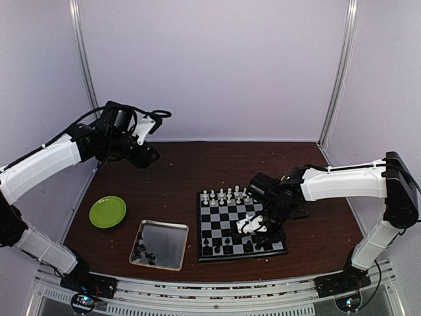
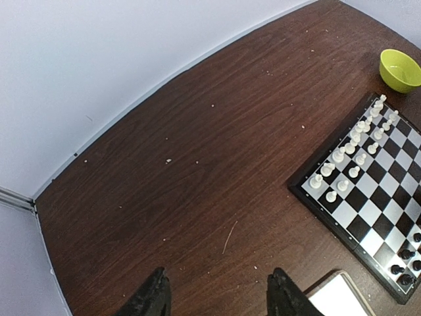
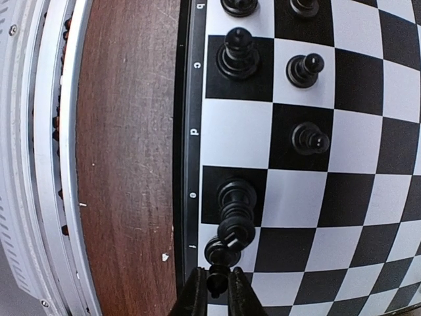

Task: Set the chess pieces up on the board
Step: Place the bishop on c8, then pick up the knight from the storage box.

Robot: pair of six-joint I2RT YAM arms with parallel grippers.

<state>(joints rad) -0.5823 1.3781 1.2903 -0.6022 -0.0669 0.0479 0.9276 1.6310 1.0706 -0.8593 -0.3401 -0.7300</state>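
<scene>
The board (image 1: pixel 240 224) lies on the table right of centre, with white pieces (image 1: pixel 223 195) along its far rows and black pieces (image 1: pixel 227 245) along its near rows. My right gripper (image 1: pixel 258 238) hangs over the board's near right part. In the right wrist view it (image 3: pixel 216 289) is shut on the top of a black piece (image 3: pixel 222 253) standing on the edge row, next to a taller black piece (image 3: pixel 236 205). My left gripper (image 2: pixel 217 293) is open and empty, raised high at the far left (image 1: pixel 150 158). The board also shows in the left wrist view (image 2: pixel 368 197).
A shiny metal tray (image 1: pixel 159 244) with a few black pieces (image 1: pixel 141 252) in its near left corner lies left of the board. A green plate (image 1: pixel 107 211) lies further left. A green bowl (image 2: pixel 399 70) stands beyond the board. The table's front rail (image 3: pixel 39 158) runs beside the board.
</scene>
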